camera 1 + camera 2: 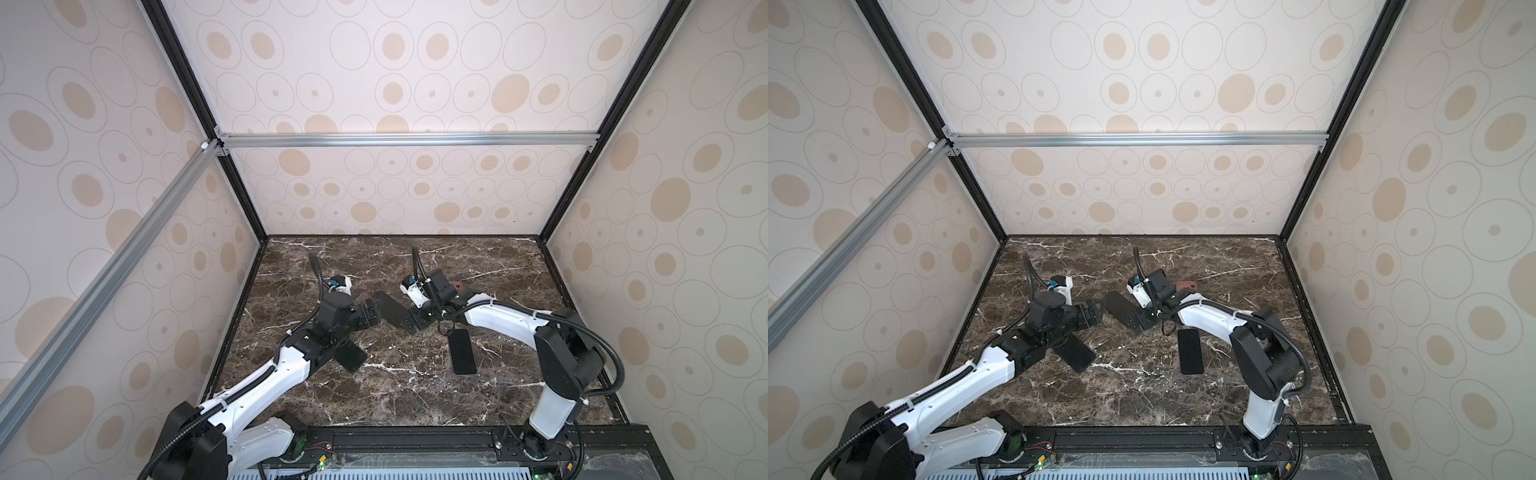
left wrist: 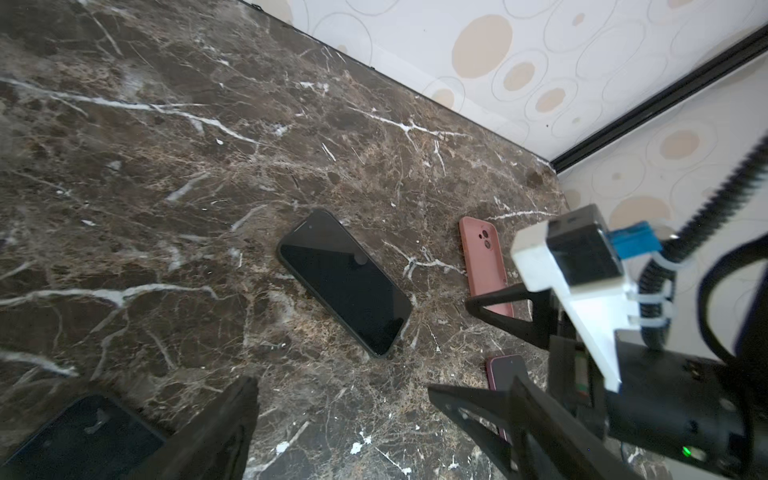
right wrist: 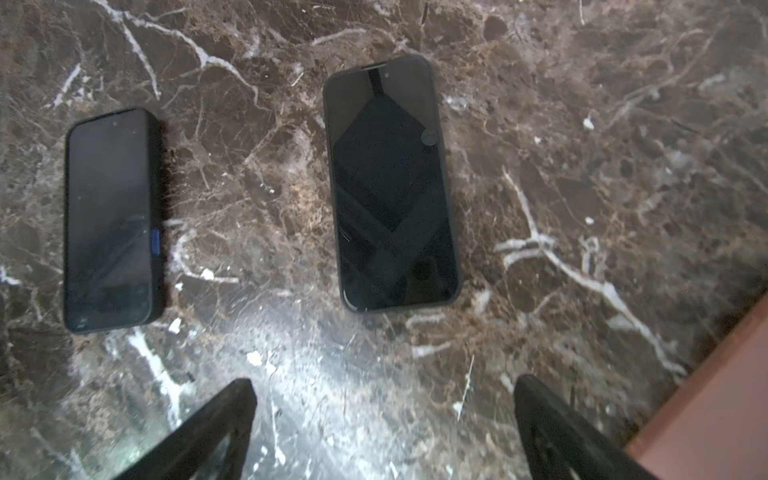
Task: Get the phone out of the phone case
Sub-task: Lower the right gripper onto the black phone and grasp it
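Black phone lies flat, screen up, about mid-counter. It sits on a diagonal between the two grippers. From the right wrist view I note a thin dark rim round the glass. I cannot tell whether that rim is a case or the phone's own edge.

Left gripper sits just beside the phone's left end. Its fingers are spread wide and released, with bare marble between them and nothing held. In the left wrist view the phone lies ahead of them, apart.

Right gripper is at the phone's other end. Its fingers are likewise spread and released, with only counter between. The phone lies ahead of the tips, untouched.

Pink case lies flat beyond the right gripper, toward the back wall. Its camera cut-out end shows, and it is apart from the black phone. I cannot tell whether anything is inside it.

Second phone is screen up, in a thick black case with a blue side button. In both top views it lies partly under the left arm, on the near side of the left gripper.

Third phone is dark, screen up, on the near side of the right gripper, beside the right arm. In the left wrist view it shows a reddish rim and is partly hidden behind the right gripper's fingers.
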`<state>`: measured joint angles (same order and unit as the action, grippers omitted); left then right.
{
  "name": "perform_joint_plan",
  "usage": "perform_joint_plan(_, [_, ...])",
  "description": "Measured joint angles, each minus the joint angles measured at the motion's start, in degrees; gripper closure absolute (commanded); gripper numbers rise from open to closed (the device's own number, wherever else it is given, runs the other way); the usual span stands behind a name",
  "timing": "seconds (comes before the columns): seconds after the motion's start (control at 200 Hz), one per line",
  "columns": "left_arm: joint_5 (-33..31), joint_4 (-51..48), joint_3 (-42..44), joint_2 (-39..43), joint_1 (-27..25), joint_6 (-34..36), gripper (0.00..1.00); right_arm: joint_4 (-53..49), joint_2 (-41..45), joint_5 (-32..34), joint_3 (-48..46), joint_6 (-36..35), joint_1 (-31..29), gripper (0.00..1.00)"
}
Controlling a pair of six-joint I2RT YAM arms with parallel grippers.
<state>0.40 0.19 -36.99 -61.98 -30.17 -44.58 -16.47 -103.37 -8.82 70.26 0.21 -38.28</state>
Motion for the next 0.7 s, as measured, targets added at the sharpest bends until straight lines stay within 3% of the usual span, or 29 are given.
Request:
perform_joint_plan(0.365, [13.29, 9.86, 10.58, 2.12, 15.15, -4.15, 0.08, -7.69, -14.14, 0.11, 15.19, -5.70, -0.37, 0.00])
perform_joint_plan(0.7, [20.11, 15.82, 12.13, -0.72, 19.45, -5.84, 0.07, -11.78, -20.70, 2.95, 21.86, -7.32, -1.95, 0.00])
